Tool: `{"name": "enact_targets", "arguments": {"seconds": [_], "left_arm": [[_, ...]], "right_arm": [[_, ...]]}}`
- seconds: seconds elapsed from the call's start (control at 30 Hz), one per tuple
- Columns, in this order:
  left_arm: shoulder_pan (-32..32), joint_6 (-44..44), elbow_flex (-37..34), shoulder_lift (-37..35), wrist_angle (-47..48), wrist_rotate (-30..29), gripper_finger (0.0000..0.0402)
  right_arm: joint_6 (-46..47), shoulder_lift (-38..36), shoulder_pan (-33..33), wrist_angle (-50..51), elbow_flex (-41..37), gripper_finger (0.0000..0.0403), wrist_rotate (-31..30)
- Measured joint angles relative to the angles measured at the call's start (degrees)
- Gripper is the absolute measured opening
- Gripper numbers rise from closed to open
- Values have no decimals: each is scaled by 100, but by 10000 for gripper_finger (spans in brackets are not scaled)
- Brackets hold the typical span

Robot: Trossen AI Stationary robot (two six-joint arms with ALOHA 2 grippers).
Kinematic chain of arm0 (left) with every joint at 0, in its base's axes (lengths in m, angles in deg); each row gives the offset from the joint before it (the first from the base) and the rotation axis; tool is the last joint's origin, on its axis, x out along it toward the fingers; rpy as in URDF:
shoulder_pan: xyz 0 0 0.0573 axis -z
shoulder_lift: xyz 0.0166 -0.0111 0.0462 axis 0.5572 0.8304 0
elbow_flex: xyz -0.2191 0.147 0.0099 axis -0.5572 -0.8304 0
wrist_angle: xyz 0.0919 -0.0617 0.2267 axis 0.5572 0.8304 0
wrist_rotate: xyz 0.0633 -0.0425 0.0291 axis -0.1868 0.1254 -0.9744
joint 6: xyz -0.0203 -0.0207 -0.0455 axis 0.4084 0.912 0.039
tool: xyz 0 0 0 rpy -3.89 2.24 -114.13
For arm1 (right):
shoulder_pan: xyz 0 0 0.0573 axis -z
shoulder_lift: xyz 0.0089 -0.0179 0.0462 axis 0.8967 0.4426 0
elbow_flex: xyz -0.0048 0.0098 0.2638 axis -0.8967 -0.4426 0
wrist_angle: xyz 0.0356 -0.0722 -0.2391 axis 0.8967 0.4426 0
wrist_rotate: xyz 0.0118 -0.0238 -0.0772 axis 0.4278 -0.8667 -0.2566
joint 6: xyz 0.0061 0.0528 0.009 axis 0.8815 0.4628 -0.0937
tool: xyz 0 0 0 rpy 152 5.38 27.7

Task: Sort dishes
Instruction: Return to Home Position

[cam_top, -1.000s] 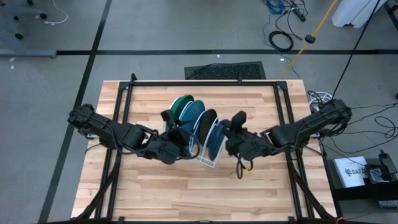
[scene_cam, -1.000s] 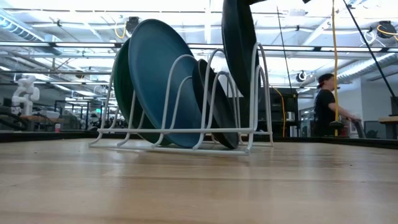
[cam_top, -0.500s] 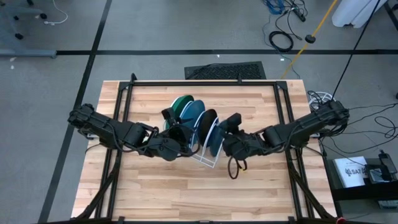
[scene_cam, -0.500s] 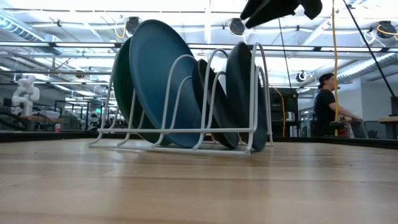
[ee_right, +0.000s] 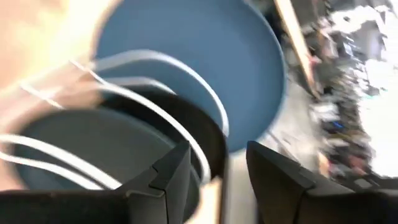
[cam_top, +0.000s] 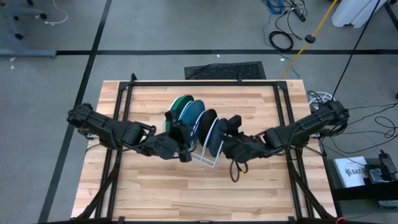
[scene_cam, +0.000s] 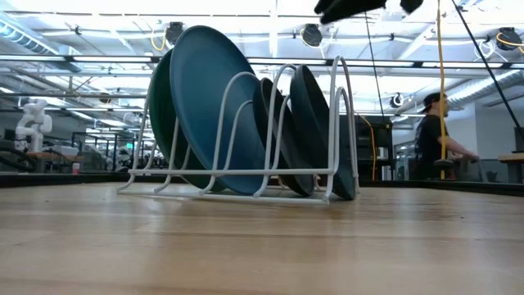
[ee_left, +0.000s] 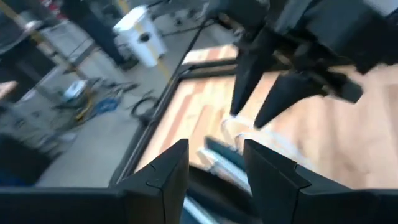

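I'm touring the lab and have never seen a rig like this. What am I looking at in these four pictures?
This is a robot with two dark arms at a wooden table. One picture looks straight down, one looks level across the tabletop, and two come from cameras on the wrists. A white wire rack holds four plates on edge: a green plate, a blue plate, a black plate and a dark teal plate. The left gripper and right gripper hover near the rack, both open and empty.
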Motion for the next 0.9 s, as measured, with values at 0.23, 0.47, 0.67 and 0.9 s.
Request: {"name": "enact_targets", "arguments": {"seconds": [0.23,0.47,0.67,0.9], "left_arm": [[-29,-664,0,-204,-407,702,106],[-304,-1379,-623,-648,-1500,1830,10],[-665,-1449,-2267,-1550,-2975,2291,5],[-1001,-1327,-4182,-3031,-4024,2452,3]], "right_arm": [[515,-543,-102,-275,-2,108,1429],[731,-1170,-121,-947,-277,8,2209],[690,-1831,-133,-2227,-1251,1,2235],[981,-3096,-131,-3168,-2566,0,2216]]}}
